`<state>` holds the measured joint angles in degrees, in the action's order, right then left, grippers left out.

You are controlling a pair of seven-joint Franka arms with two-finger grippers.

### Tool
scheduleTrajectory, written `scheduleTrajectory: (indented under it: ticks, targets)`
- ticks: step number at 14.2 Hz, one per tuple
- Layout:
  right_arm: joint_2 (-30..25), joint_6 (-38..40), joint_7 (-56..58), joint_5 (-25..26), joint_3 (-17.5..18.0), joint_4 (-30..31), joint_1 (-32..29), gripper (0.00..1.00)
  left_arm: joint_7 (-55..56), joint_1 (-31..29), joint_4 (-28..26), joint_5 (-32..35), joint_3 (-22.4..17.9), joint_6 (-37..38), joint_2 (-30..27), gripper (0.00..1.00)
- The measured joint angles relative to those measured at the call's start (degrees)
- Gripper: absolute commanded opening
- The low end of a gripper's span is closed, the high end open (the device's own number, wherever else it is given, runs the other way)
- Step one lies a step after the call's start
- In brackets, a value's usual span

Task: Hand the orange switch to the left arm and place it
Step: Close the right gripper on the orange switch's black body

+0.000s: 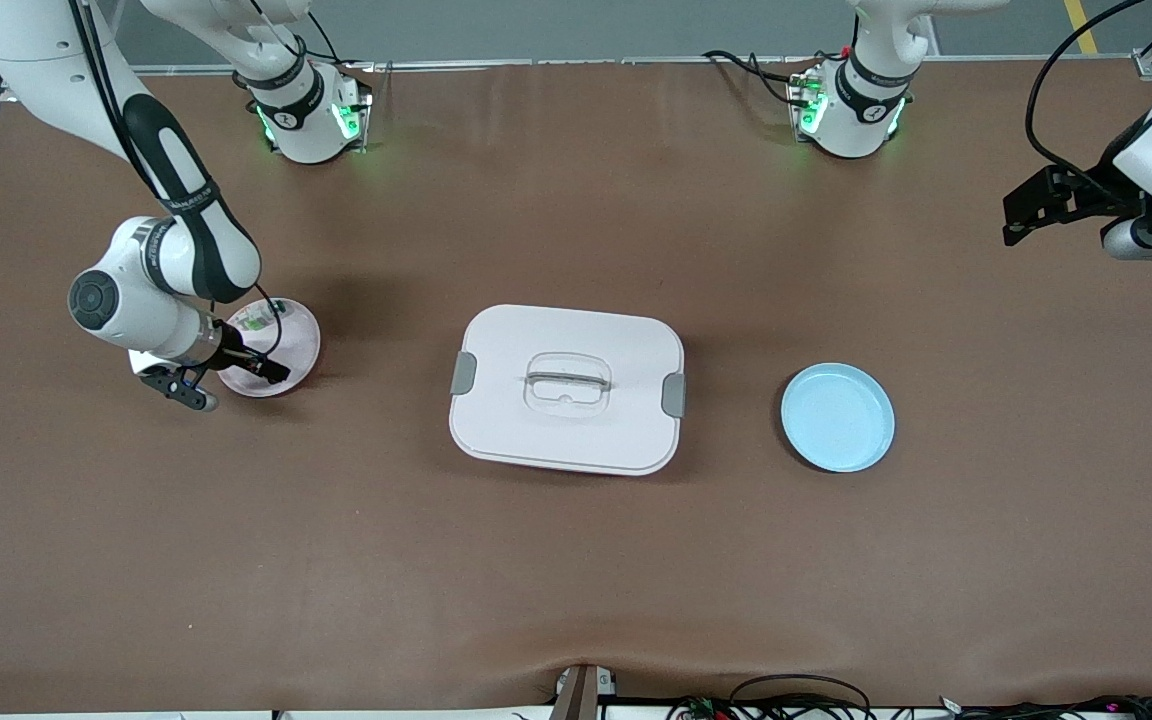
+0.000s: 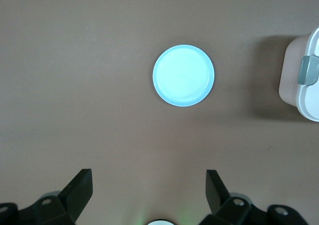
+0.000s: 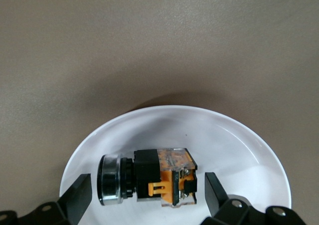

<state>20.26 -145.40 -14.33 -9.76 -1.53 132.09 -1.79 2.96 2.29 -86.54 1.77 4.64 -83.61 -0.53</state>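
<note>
The orange switch [image 3: 149, 177] has a black body, a metal ring and an orange rear block. It lies on its side in a small pink plate [image 1: 296, 340] toward the right arm's end of the table. My right gripper [image 3: 144, 190] is low over that plate, open, with one finger on each side of the switch and not touching it. In the front view the right gripper [image 1: 228, 380] hides the switch. The white box [image 1: 568, 388] stands mid-table. My left gripper [image 1: 1014, 215] waits open and empty, high over the left arm's end of the table.
A small green-and-white component [image 1: 256, 318] lies on the pink plate's edge nearest the robot bases. A round blue plate [image 1: 837, 416] sits between the box and the left arm's end. The left wrist view shows the blue plate [image 2: 183, 75] and a corner of the box [image 2: 304, 80].
</note>
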Motion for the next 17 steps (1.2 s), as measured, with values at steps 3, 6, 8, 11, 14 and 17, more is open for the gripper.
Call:
scheduleTrajectory:
  ticks: [3,6,8,11,14,17]
  targets:
    - [0.27,-0.09,0.00,0.00,-0.11,0.01,-0.03,1.00,0.06,-0.06,-0.03,0.00,-0.01,0.00,0.01,1.00]
    - [0.45,-0.22,0.00,0.00,-0.14,0.01,-0.03,1.00,0.07,-0.06,-0.22,0.00,-0.02,0.00,0.15,1.00]
    - [0.51,-0.28,0.00,0.00,-0.14,0.01,-0.03,0.93,0.07,-0.06,-0.29,0.00,-0.02,0.00,0.18,1.00]
    - [0.55,-0.35,0.02,0.00,-0.14,0.01,-0.03,0.56,0.08,-0.06,-0.31,0.00,-0.02,-0.01,0.18,1.00]
    - [0.55,-0.36,0.02,0.00,-0.12,-0.02,-0.03,0.32,0.08,-0.06,-0.31,0.00,-0.02,-0.02,0.18,1.00]
    - [0.56,-0.36,0.04,0.00,-0.05,-0.08,-0.02,0.24,0.08,-0.07,-0.31,0.00,-0.02,-0.02,0.18,1.00]
